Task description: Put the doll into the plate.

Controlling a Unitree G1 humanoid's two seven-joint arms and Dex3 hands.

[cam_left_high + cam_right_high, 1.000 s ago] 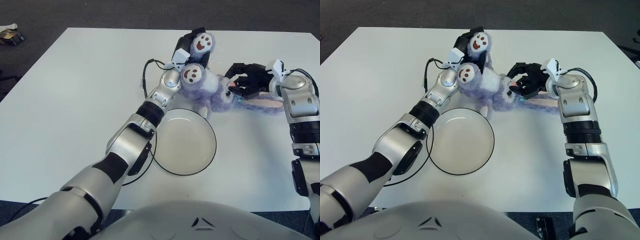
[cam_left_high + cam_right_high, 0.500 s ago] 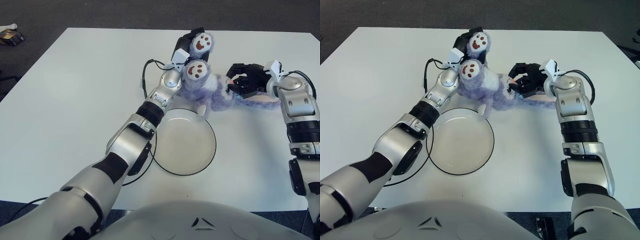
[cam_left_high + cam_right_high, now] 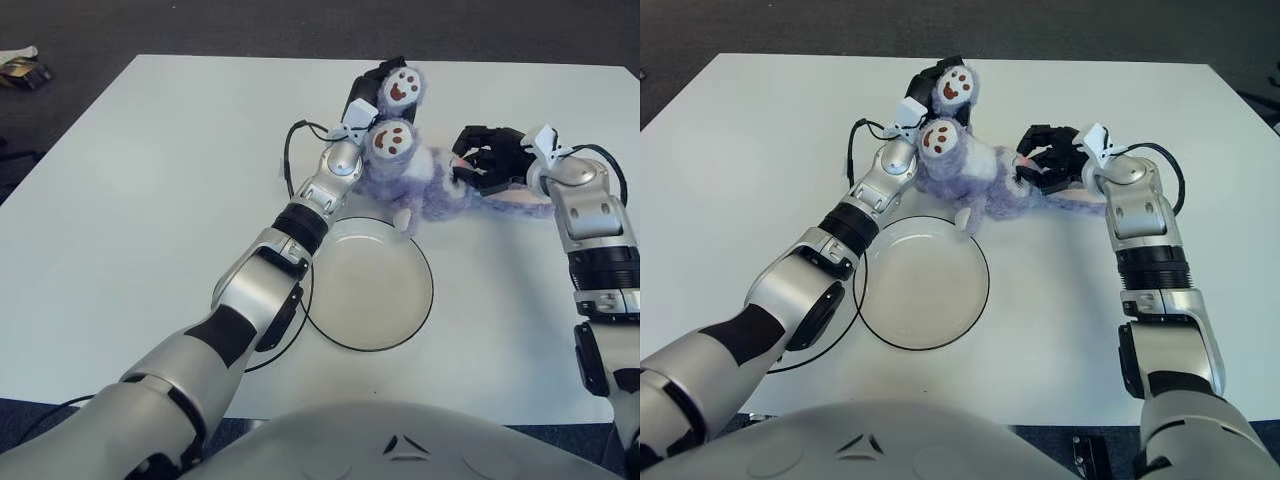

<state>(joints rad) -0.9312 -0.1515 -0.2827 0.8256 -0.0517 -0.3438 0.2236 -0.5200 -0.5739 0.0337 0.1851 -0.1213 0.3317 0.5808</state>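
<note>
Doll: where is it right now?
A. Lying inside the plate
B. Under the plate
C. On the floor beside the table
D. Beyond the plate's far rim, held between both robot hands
D. The doll is past the far rim of the plate, which holds nothing, with the left robot hand at its feet and the right robot hand at its head end.
</note>
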